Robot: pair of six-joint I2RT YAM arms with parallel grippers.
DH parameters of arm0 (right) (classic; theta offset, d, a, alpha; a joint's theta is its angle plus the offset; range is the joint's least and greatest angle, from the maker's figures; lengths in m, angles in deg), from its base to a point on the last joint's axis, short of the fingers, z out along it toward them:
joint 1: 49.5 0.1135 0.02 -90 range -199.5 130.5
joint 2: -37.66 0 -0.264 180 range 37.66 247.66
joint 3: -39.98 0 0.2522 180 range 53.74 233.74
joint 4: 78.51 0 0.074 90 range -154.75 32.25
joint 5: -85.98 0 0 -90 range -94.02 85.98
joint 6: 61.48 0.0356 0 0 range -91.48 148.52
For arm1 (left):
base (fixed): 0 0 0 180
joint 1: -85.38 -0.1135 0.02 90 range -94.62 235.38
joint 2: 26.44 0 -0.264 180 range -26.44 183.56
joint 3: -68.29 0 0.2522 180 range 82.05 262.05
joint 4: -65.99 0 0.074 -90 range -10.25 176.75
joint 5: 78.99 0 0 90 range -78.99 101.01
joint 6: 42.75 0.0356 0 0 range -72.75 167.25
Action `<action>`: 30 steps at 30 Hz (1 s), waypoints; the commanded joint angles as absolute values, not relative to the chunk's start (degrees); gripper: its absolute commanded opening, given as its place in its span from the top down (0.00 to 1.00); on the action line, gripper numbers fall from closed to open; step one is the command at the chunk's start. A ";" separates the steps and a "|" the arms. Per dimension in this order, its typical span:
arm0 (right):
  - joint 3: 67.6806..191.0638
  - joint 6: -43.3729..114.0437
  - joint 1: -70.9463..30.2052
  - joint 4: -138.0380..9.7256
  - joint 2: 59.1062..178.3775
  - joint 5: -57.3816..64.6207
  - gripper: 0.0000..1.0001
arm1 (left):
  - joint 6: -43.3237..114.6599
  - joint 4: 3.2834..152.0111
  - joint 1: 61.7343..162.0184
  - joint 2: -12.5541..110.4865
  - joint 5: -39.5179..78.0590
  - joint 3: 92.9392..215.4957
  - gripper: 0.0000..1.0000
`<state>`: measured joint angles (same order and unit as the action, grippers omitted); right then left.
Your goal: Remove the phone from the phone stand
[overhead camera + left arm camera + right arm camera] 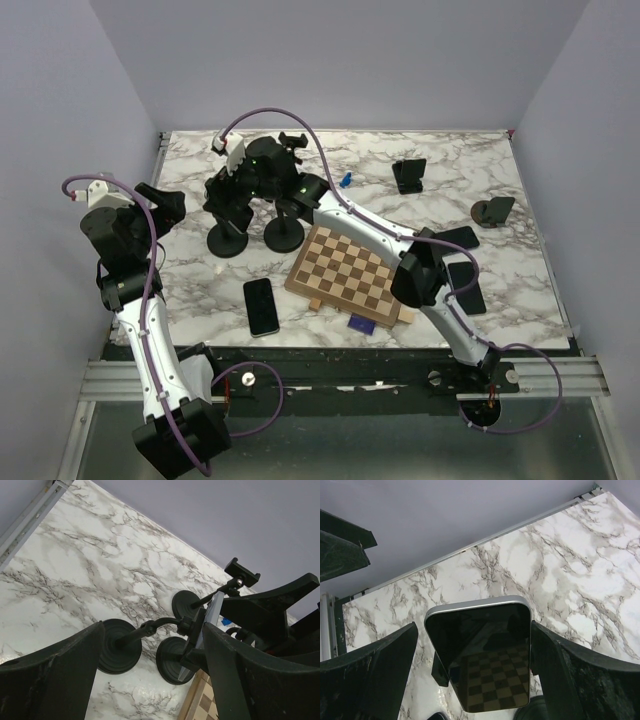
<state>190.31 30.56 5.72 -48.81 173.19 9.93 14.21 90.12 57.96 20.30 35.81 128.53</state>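
Nearest you, a checkerboard [350, 270] lies flat on the table [200, 290]. Beyond it, locate the left pincer [152, 630]. Its jaws stand wide apart, gripping and touching nothing, and point toward the phone stand [135, 636]. The right pincer [474, 627] is spread to its widest, with one finger on each side of the phone [482, 655]. You cannot tell whether either finger touches it. The phone sits in the stand's clamp, its screen facing the right wrist camera.
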 commanded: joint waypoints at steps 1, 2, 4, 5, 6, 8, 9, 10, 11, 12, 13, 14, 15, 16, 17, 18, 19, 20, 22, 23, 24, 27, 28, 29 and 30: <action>193.74 29.48 6.23 -50.07 176.03 9.70 0.00 | 13.59 88.67 57.43 20.05 37.56 127.76 0.14; 194.07 29.42 6.23 -50.07 176.27 9.71 0.00 | 13.58 88.63 57.43 20.05 37.55 127.67 0.14; 194.34 29.36 6.46 -50.21 176.61 9.16 0.02 | 13.46 88.50 57.43 20.05 37.73 127.65 0.14; 194.35 29.24 6.53 -50.31 176.69 8.49 0.05 | 13.37 88.33 57.43 20.14 37.86 127.52 0.14; 194.36 29.22 6.65 -50.40 176.70 7.33 0.09 | 13.32 88.17 57.42 20.13 38.00 127.42 0.14; 194.32 29.39 6.66 -50.64 176.66 5.39 0.19 | 13.10 87.89 57.38 20.16 38.27 127.24 0.14; 194.26 29.41 6.66 -50.76 176.70 4.39 0.21 | 12.98 87.65 57.37 20.16 38.42 127.07 0.14; 194.15 29.40 6.67 -50.93 176.62 3.76 0.25 | 12.93 87.45 57.43 20.16 38.59 126.90 0.14; 193.96 29.40 6.71 -51.10 176.55 2.90 0.30 | 12.81 87.25 57.38 20.25 38.81 126.76 0.14; 193.80 29.40 6.67 -51.37 176.52 1.94 0.38 | 12.71 86.99 57.38 20.34 39.01 126.61 0.14; 193.63 29.64 6.66 -51.47 176.53 0.96 0.44 | 12.62 86.90 57.43 20.38 39.17 126.53 0.14; 193.49 29.66 6.66 -51.52 176.46 0.42 0.50 | 12.54 86.74 57.41 20.48 39.30 126.46 0.14; 193.41 29.79 6.71 -51.57 176.44 -0.24 0.55 | 12.45 86.63 57.41 20.57 39.53 126.37 0.14; 193.27 30.13 6.69 -51.57 176.21 -0.90 0.63 | 12.40 86.48 57.43 20.68 39.64 126.28 0.14; 192.75 30.55 6.71 -51.85 175.77 -1.60 0.71 | 12.28 86.28 57.43 20.82 39.88 126.18 0.14; 191.82 30.90 6.67 -52.41 175.18 -2.03 0.77 | 12.12 86.10 57.51 21.02 40.05 126.00 0.14; 191.00 31.25 6.67 -53.06 174.47 -2.45 0.85 | 12.01 86.00 57.52 21.09 40.22 125.91 0.14; 190.38 31.98 6.67 -53.31 173.99 -2.88 0.92 | 11.92 85.95 57.64 21.31 40.27 125.82 0.14; 190.08 33.54 6.51 -53.33 173.31 -3.32 0.99 | 11.92 86.04 58.15 21.38 40.18 125.62 0.15; 189.97 34.67 6.30 -53.21 172.96 -2.82 0.99 | 12.12 86.41 58.90 21.35 39.84 125.64 0.15; 189.91 36.62 5.78 -53.15 172.77 -1.34 0.99 | 13.05 87.73 59.69 21.29 38.41 125.97 0.15; 189.65 42.97 3.87 -52.59 172.23 2.83 0.99 | 16.54 92.83 63.95 20.74 33.33 127.89 0.16; 189.28 44.58 3.27 -52.49 171.91 3.98 0.99 | 16.83 93.27 64.67 20.32 32.75 127.62 0.16; 188.34 46.30 2.72 -52.64 171.44 4.71 0.99 | 16.65 93.19 64.92 19.60 32.66 126.68 0.18; 187.07 47.60 2.32 -53.52 170.67 5.74 0.99 | 16.37 92.99 64.93 19.09 32.95 125.60 0.21</action>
